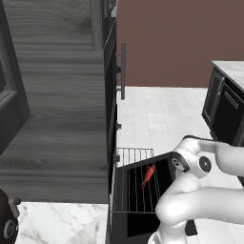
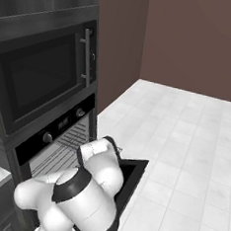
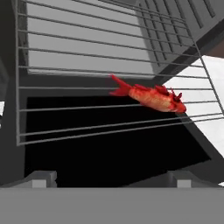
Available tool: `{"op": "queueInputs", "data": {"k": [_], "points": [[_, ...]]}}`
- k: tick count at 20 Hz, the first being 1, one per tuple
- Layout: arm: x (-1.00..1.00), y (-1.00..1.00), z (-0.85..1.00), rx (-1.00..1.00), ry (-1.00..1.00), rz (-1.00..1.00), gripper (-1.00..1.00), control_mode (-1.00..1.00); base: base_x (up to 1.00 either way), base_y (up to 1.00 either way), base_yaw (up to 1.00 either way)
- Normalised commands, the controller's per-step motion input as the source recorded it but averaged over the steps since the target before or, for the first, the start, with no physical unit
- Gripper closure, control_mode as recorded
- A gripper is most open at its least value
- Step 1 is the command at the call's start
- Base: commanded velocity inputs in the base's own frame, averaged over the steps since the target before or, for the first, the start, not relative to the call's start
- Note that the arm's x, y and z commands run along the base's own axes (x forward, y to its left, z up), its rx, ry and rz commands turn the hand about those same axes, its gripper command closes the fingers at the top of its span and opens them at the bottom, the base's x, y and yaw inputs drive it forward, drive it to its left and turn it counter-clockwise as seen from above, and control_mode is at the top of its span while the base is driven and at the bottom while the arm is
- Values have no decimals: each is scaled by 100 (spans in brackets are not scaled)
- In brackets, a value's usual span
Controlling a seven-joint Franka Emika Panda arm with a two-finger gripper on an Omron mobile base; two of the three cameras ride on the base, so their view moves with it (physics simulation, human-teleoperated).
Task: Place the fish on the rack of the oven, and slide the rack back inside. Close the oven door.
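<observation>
Fish (image 3: pixel 153 97) lies on the pulled-out rack (image 3: pixel 87 65), placement done; gripper (image 3: pixel 111 177) spread wide, empty; remaining: slide rack into oven (image 2: pixel 59 154), shut oven door (image 1: pixel 164 167).

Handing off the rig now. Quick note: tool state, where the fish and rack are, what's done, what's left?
Tool: open, holding nothing, above the lowered oven door.
Fish: lying on the rack, released.
Rack: pulled out over the open door, not yet inside the oven.
Done: fish placed on the rack.
Left: slide the rack in, then close the door.
</observation>
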Motion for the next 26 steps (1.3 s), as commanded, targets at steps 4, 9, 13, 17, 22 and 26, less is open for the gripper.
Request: {"op": "queueInputs", "data": {"k": [4,9,13,17,22,26], "points": [[43,-69,-11,0,0,37,-100,-100,0,0,0],[46,-83,-10,2,0,32,-100,-100,0,0,0],[57,-71,-17,2,0,27,-100,-100,0,0,0],[53,-55,-12,3,0,22,-100,-100,0,0,0],[30,-30,-1,2,0,16,-100,-100,0,0,0],[31,-3,4,3,0,4,-100,-100,0,0,0]]}}
